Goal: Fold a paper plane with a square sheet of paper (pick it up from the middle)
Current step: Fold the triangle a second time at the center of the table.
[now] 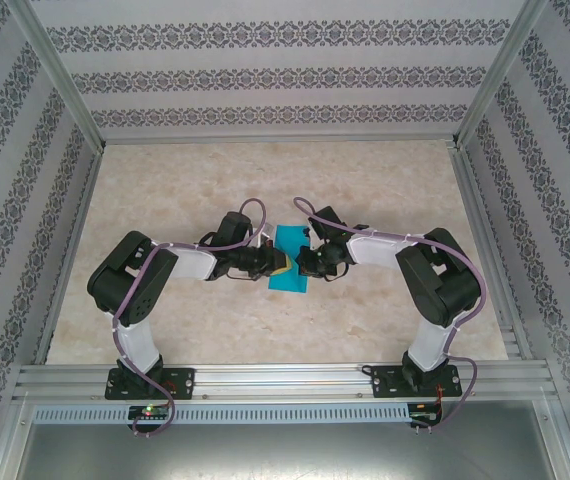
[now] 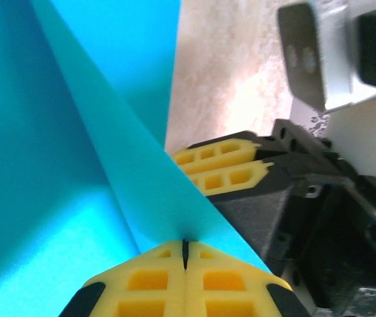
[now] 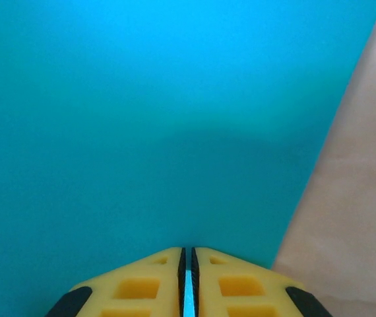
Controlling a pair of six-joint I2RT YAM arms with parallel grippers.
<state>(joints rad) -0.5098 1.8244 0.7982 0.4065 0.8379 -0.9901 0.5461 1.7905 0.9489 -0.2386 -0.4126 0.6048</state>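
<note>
The sheet [image 1: 287,280] is found at the middle of the worktop [image 1: 385,180], held by the left hand only. From above it is seen as a strip longer than it is wide, so it is judged to be folded over already. Its long axis runs away from the arm bases, with a slight tilt. The left hand [image 1: 277,263] is set at the sheet's left edge and the right hand [image 1: 308,262] at its right edge. The two face each other across the short axis, and neither is the nearer. In the left wrist view the left hand's fingers [image 2: 142,284] are pressed together, with the sheet's edge drawn into the seam between them, so a clamp on the sheet is read there. In the right wrist view a thin teal line is seen between the right hand's fingers [image 3: 241,287], which are brought almost together, but the sheet is not yet pinched there. The paper is plain, matte and teal-blue. A sharp raised ridge runs from the left hand's tips across the sheet, with one face lit and the other shaded. Seen from the right hand, the sheet spreads ahead as a flat, unmarked field. Whether the sheet's underside is touching the worktop cannot be told. The coming move is judged to depend on an opposed grip across the short axis, as any crease would be laid along the long one.
</note>
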